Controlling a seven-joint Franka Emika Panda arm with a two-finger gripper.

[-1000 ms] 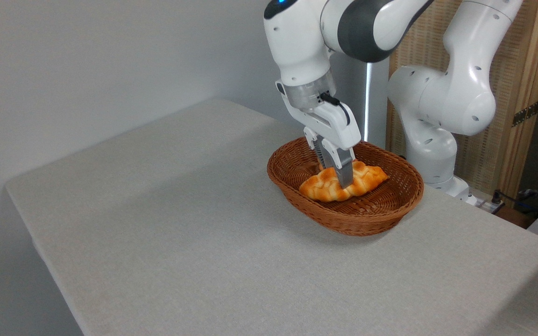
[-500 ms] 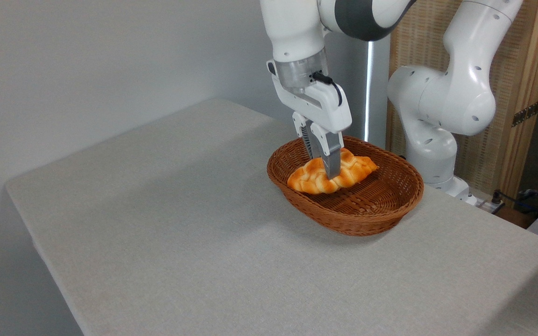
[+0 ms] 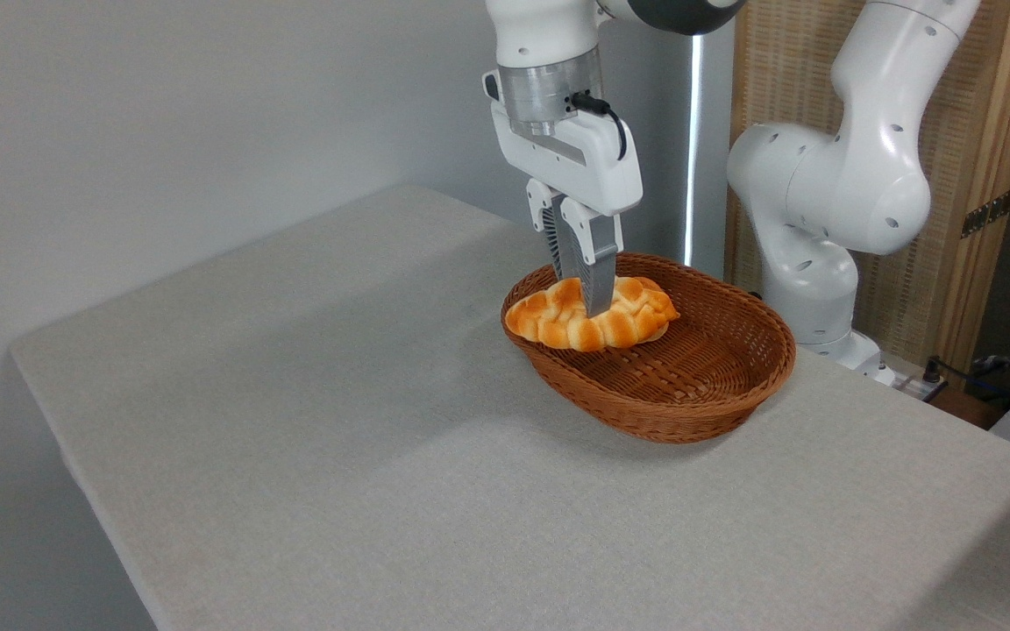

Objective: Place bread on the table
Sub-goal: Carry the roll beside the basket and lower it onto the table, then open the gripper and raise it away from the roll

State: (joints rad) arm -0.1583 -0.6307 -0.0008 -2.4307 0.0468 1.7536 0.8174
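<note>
Table [image 3: 312, 456] – light grey cloth, bare across left and front. Right of centre, gripper [image 3: 591, 308] points straight down, fingers [image 3: 598, 279] clamped on bread [image 3: 558, 322] at its middle. Bread – golden-orange braided loaf, roughly level, lifted at left rim of basket [image 3: 689, 412], left tip just past rim, clear of basket floor. Basket brown wicker, oval, sitting on table. Further right, white arm base [image 3: 829, 202] beside wooden panel [image 3: 978, 131].

The arm [image 3: 829, 175] points its end effector [image 3: 591, 307] straight down, fingers clamped.
</note>
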